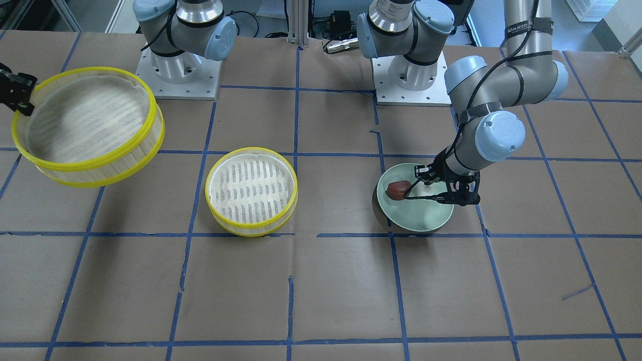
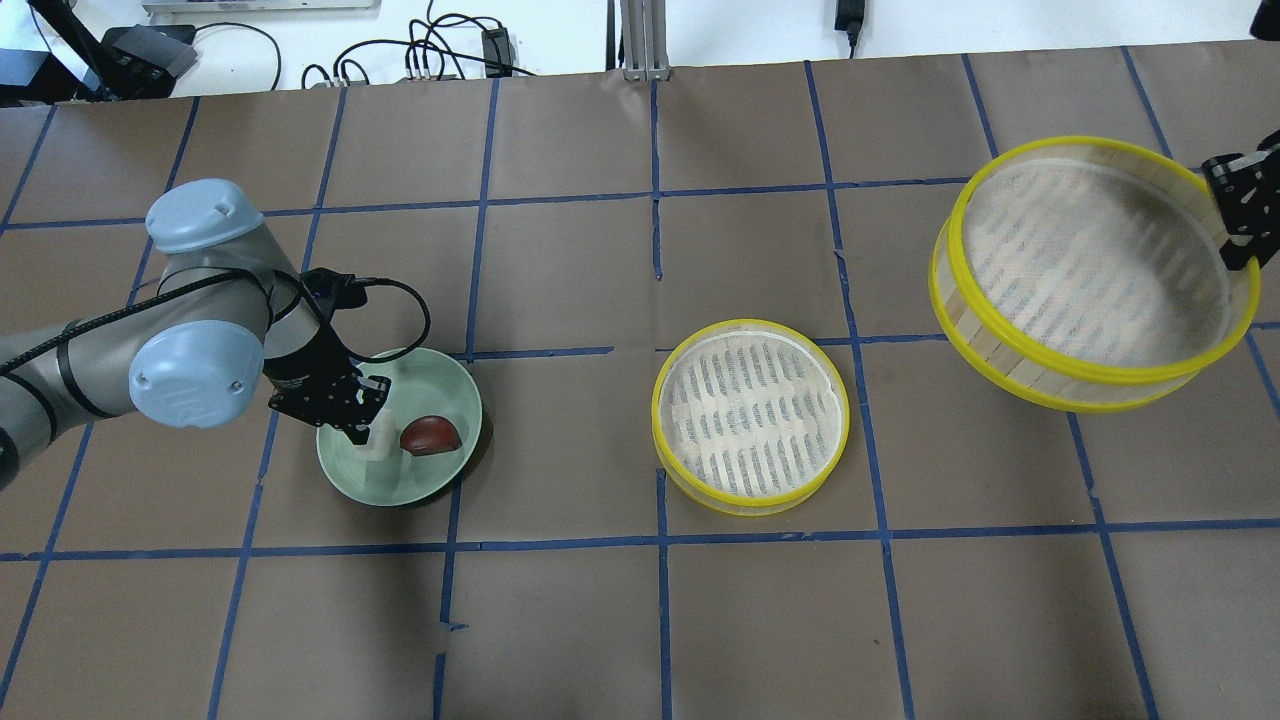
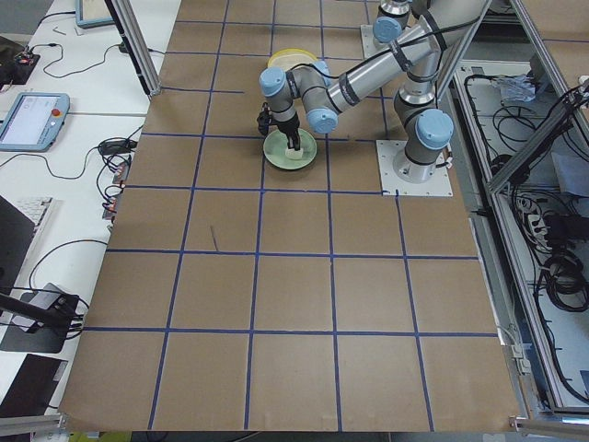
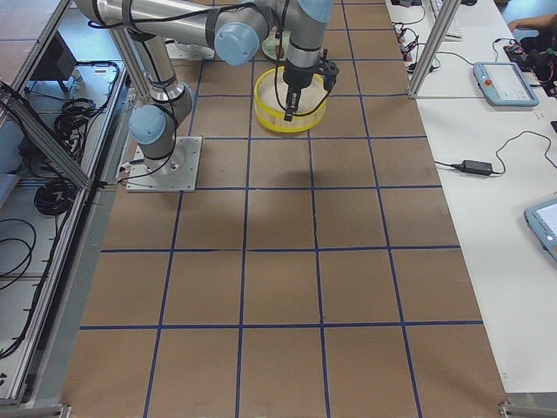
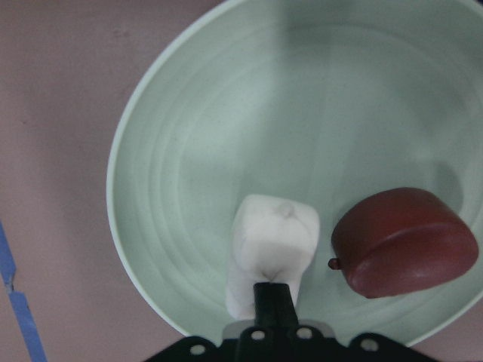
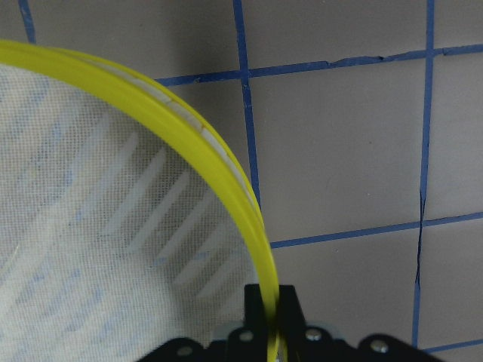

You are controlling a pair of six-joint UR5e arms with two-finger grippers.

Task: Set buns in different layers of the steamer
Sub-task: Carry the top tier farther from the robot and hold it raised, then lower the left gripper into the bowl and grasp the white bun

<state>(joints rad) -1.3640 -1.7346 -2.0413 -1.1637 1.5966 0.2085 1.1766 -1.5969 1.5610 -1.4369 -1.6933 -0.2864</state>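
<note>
- Left pincer reaches down into the pale green plate at centre left of the overhead view, its fingers pinching the white bun; the wrist view shows one dark finger pressed against the bun's near face.
- Right pincer is pressed together on the yellow rim of the lifted steamer layer, at the far right edge of the overhead view.
- Brown counter, crossed by blue tape lines, fills most of every wide view.
- Lifted steamer layer hangs tilted above the counter at upper right of the overhead view, with nothing on its white floor.
- Second steamer layer sits flat on the counter just right of centre, well apart from the lifted one; its slatted floor is bare.
- Plate rests on the counter to the left of that layer, holding both buns.
- Reddish-brown bun, glossy and rounded, lies in the plate just right of the white one.
- White bun stands blocky and upright inside the plate; whether it touches the plate's floor I cannot tell.
</note>
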